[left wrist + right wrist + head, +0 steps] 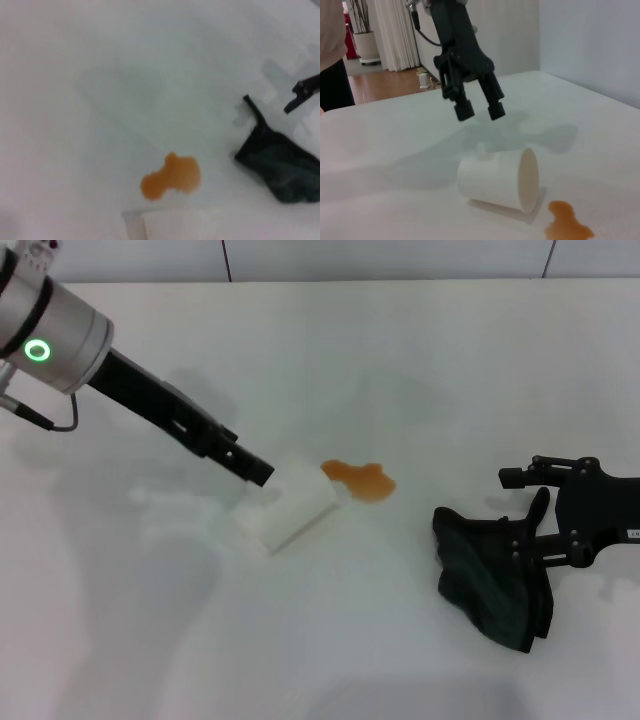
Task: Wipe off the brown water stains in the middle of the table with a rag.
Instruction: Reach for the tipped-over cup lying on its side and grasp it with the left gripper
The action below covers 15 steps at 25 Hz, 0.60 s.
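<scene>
White table (420, 350) seen from the head, with both wrist views. Left: the left arm reaches in from the table's left edge toward its middle; the left gripper (480, 111) hangs above the surface, jaws parted with a clear gap and nothing between them, fingertips (464, 111) just above and behind a white paper cup (287, 508). The cup lies tipped on its side near the middle of the table, its open mouth turned toward the spill. Centre: the brown water stains (360, 479), one small orange-brown blotch of irregular outline, lie on the bare tabletop just beside the cup's mouth, apart from the cloth. Right: the rag (490, 578), a dark crumpled cloth with many folds, rests on the table toward its right edge, well apart from the blotch. The right gripper (545, 525) sits low at the rag's right side, jaws spread, one finger over the cloth's upper edge; the cloth is not pinched
</scene>
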Tool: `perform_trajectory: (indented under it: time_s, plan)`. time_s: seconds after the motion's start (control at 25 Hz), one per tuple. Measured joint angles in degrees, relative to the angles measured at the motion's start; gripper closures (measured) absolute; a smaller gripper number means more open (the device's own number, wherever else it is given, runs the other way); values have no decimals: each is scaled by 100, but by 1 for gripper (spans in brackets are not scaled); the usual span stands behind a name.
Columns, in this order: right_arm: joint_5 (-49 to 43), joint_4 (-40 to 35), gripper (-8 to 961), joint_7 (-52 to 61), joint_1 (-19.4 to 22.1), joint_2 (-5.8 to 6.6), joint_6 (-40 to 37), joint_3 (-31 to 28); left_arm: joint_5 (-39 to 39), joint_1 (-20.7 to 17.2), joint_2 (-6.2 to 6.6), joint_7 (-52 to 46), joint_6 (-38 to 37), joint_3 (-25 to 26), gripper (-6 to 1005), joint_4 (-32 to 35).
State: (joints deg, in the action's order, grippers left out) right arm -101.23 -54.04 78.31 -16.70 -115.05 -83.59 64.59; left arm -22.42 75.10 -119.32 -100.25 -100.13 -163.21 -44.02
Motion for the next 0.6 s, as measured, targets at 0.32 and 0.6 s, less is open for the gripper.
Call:
perform_trajectory:
  time_s: [0.32, 0.6]
  plan:
    - [15, 64, 81, 0, 0, 0, 1, 1, -389, 64, 3, -1, 298, -1, 147, 237]
    - [16, 102, 81, 0, 15, 0, 0, 0, -532, 98, 5, -7, 692, -1, 147, 641]
